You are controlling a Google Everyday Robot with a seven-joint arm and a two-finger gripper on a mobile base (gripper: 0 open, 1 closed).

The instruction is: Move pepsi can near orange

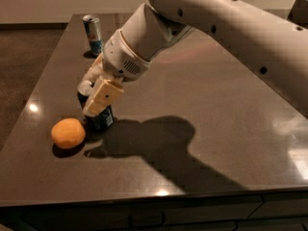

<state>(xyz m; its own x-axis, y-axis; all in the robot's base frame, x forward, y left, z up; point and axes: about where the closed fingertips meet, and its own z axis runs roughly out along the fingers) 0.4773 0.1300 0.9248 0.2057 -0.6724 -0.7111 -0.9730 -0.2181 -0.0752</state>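
Note:
The pepsi can (102,120) is a dark navy can standing upright on the dark table, mostly hidden behind my gripper. My gripper (94,100) is open at the pepsi can from above and the side, its pale fingers (103,96) covering the can's top. The orange (68,133) sits on the table just left of the can, very close to it or touching; I cannot tell which.
A slimmer silver and light-blue can (93,34) stands upright at the table's far left. The table's left edge (45,85) runs close beside the orange. My white arm (226,28) spans from the upper right, casting a shadow on the table.

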